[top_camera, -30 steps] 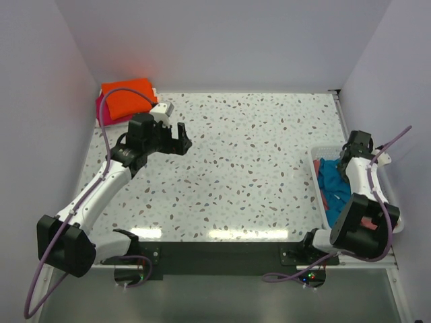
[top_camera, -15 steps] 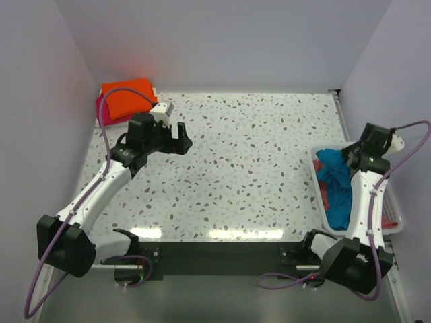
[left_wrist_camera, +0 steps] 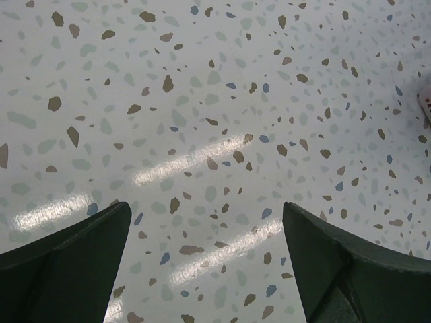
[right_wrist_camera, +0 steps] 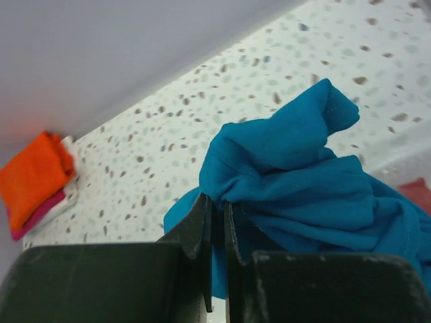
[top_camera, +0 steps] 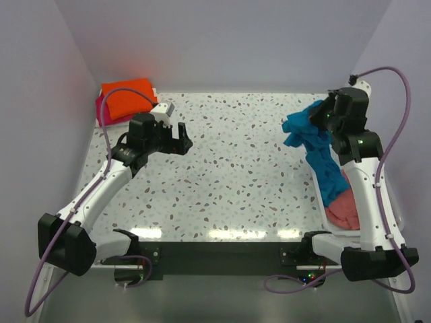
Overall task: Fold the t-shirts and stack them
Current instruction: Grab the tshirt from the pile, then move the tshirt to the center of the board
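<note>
Holds the teal t-shirt [top_camera: 315,145] pinched in the closed right jaws high over the right side of the desk [top_camera: 242,182], likely to draw it free of the salmon t-shirt [top_camera: 347,210] below, with the left jaws spread wide and empty, in wait.

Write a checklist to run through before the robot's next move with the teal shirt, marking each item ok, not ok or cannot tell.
1. Right gripper shut on the teal shirt: ok.
2. Teal shirt free of the basket: cannot tell; its lower end hangs over it beside the salmon shirt.
3. Left gripper open and empty: ok.
4. Teal shirt spread for folding: not ok, bunched.
5. Orange shirt stacked on the magenta shirt, far-left corner: ok.
</note>
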You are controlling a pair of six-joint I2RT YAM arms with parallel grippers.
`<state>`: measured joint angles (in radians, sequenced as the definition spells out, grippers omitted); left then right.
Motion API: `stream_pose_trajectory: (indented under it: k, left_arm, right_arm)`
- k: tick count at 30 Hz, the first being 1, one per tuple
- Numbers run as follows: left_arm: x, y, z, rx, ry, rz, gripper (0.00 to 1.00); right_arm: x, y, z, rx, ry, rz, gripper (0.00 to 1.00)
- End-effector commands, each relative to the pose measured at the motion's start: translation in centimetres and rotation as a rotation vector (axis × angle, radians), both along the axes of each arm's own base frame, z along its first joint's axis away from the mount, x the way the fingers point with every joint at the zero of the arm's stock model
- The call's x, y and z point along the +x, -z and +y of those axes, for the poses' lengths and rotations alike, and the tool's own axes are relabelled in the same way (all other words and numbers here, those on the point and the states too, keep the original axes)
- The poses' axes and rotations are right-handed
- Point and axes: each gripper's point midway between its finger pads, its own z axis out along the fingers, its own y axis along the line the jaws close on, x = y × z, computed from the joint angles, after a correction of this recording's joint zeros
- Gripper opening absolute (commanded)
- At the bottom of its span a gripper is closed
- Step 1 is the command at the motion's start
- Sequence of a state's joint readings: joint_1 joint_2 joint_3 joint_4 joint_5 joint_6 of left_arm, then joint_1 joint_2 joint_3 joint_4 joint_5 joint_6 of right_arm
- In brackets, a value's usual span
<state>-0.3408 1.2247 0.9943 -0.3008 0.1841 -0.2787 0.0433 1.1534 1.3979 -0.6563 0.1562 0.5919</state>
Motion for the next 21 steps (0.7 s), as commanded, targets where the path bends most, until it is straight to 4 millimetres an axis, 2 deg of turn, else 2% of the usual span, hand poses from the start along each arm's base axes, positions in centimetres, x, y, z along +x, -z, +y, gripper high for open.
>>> stream_pose_trajectory:
  k: [1, 2, 3, 4, 5, 6, 7, 8, 9, 10, 11, 12, 15, 18, 21]
  left_arm:
    - [0.8, -2.7, -0.3, -0.049, -0.006, -0.072, 1.00]
    - [0.8, -2.8, -0.3, -0.049, -0.010, -0.073, 1.00]
    - [0.9, -2.8, -0.1, -0.044, -0.022, -0.075, 1.00]
    - [1.0, -2.9, 0.0, -0.044, -0.029, -0.078, 1.00]
    - [0.9, -3.1, 0.1, -0.045, -0.035, -0.082, 1.00]
    - [1.0, -3.3, 0.4, -0.041, -0.051, -0.088, 1.00]
    - [1.0, -3.5, 0.5, -0.041, -0.057, -0.093, 1.00]
    - [1.1, -3.8, 0.8, -0.039, -0.078, -0.096, 1.00]
    - [1.1, -4.0, 1.0, -0.038, -0.087, -0.103, 1.00]
    - [1.0, -4.2, 1.1, -0.040, -0.098, -0.103, 1.00]
    - [1.0, -4.3, 1.3, -0.042, -0.110, -0.105, 1.00]
    - [1.1, -4.4, 1.7, -0.039, -0.134, -0.109, 1.00]
    - [1.1, -5.1, 2.9, -0.039, -0.209, -0.127, 1.00]
    - [1.0, -6.1, 4.5, -0.039, -0.302, -0.164, 1.00]
    - [0.9, -6.6, 4.8, -0.052, -0.320, -0.175, 1.00]
  right_arm:
    - [1.3, -5.6, 4.6, -0.054, -0.121, -0.139, 0.00]
    - [1.4, -6.2, 5.9, -0.065, -0.151, -0.149, 0.00]
    - [1.0, -7.8, 8.6, -0.065, -0.217, -0.184, 0.00]
    - [1.5, -7.4, 9.7, -0.092, -0.230, -0.164, 0.00]
    - [1.4, -8.7, 11.0, -0.089, -0.261, -0.193, 0.00]
    - [0.9, -8.9, 13.8, -0.090, -0.330, -0.199, 0.00]
    - [1.2, -8.6, 15.5, -0.105, -0.363, -0.189, 0.00]
    - [0.9, -8.8, 18.5, -0.120, -0.423, -0.195, 0.00]
    - [0.1, -9.8, 19.6, -0.112, -0.445, -0.219, 0.00]
    - [0.5, -8.8, 21.5, -0.133, -0.479, -0.199, 0.00]
    - [0.2, -9.4, 22.8, -0.126, -0.509, -0.214, 0.00]
    - [-0.5, -9.3, 24.8, -0.122, -0.555, -0.214, 0.00]
    - [-1.1, -8.5, 28.7, -0.127, -0.636, -0.206, 0.00]
    - [-1.0, -7.8, 30.3, -0.138, -0.671, -0.189, 0.00]
    - [0.4, -5.4, 29.5, -0.188, -0.641, -0.120, 0.00]
